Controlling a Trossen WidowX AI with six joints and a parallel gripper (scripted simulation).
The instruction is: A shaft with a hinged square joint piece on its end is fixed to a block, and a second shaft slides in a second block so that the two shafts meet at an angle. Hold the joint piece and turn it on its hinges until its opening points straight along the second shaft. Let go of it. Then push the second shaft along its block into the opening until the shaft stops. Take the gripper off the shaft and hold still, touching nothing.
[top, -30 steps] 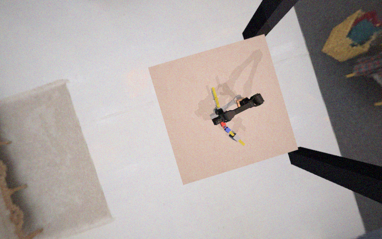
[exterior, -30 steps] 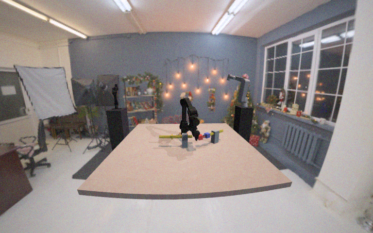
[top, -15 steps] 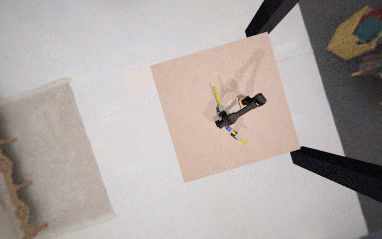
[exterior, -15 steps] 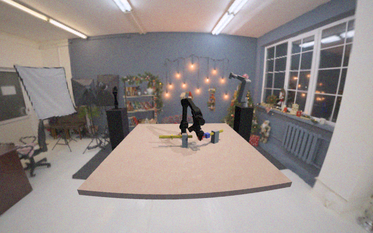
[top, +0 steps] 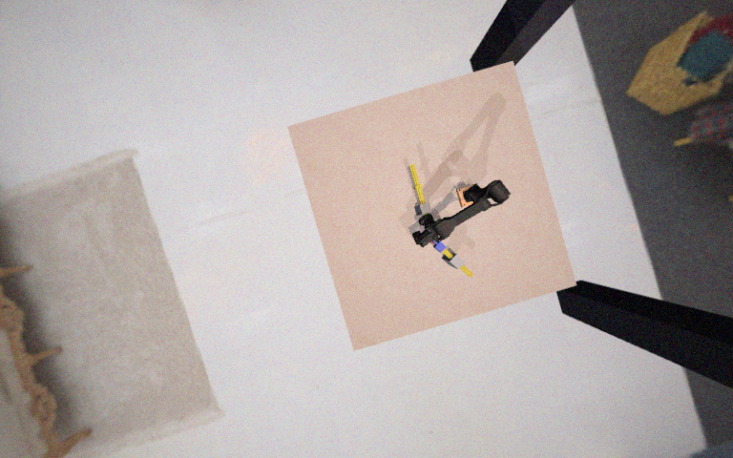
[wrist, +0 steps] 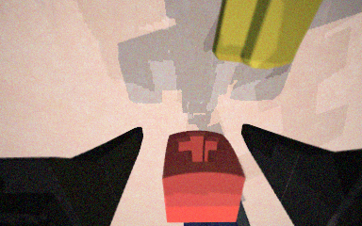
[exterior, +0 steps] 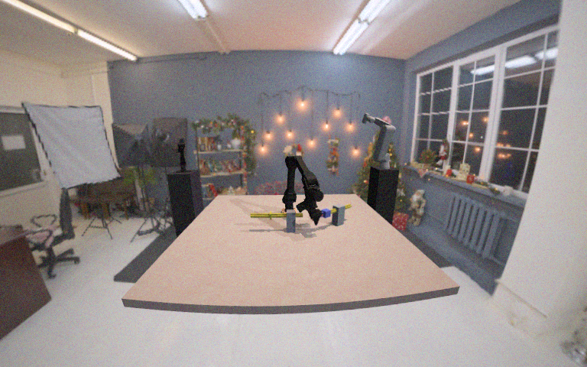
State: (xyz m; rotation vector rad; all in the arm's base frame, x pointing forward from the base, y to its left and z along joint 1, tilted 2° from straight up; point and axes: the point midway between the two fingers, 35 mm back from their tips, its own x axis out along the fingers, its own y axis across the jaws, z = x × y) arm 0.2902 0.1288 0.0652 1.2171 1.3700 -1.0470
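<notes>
One claw (top: 420, 240) (exterior: 317, 219) (wrist: 191, 130), wide open and empty, straddles the red joint piece (wrist: 204, 188), near the sliding shaft (wrist: 259, 33); alignment appears in hand, next requiring closure, then turning.

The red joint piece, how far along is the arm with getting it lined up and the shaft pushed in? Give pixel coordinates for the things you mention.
Done: none of the listed steps yet looks finished. In hand: the open claw (top: 422, 238) (exterior: 317, 221) (wrist: 191, 130) straddles the red joint piece (wrist: 204, 198), ungripped. Left: grip, align and release it, slide the yellow shaft (top: 414, 180) (exterior: 264, 215) (wrist: 264, 33), its end outside the opening, then withdraw.
</notes>
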